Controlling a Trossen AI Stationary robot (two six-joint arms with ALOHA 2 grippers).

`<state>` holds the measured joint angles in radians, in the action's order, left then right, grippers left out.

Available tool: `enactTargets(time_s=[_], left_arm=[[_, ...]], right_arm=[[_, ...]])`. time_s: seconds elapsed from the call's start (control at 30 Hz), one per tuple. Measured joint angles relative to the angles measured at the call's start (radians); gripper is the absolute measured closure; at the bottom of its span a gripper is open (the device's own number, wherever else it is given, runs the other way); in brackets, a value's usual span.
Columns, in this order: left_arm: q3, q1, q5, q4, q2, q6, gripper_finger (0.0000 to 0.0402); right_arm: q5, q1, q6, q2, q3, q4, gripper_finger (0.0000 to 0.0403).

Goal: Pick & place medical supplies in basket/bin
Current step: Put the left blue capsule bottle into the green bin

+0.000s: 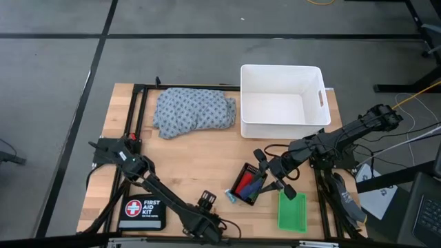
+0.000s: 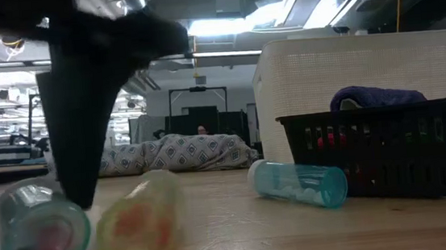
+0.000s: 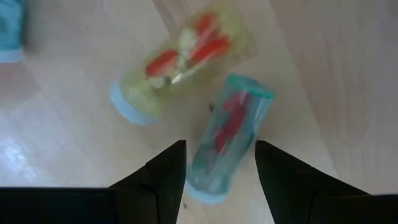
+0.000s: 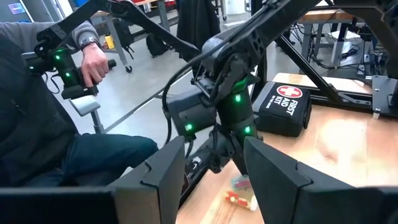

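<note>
We are holding our left gripper (image 3: 214,168) spread wide over a teal tube (image 3: 227,134) lying on the tabletop (image 1: 179,165). Our right gripper (image 4: 214,171) is hanging open near the black basket (image 1: 247,184). The black pouch (image 1: 141,212) is reading "FIRST AID KIT".

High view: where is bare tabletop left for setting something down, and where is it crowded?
Bare wood lies between the dotted cloth, the left arm and the black mesh tray, and below the empty white tub. It is crowded at the near edge: left gripper open over two clear tubes, right gripper, green tray.
</note>
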<state>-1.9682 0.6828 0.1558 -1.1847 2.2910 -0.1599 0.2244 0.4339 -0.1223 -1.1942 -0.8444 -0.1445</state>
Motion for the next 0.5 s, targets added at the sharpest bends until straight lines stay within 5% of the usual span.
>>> enactTargets(time_s=[0.3,0.5], left_arm=[[-0.001,0.003,-0.006,-0.003,0.006,-0.024,0.0219],[-0.001,0.003,-0.009,-0.003,0.006,-0.062,0.027]], right_arm=[[-0.001,0.0,0.0,0.0,0.0,0.006,0.0236],[-0.004,0.0,-0.001,0.0,0.0,0.007,0.0236]])
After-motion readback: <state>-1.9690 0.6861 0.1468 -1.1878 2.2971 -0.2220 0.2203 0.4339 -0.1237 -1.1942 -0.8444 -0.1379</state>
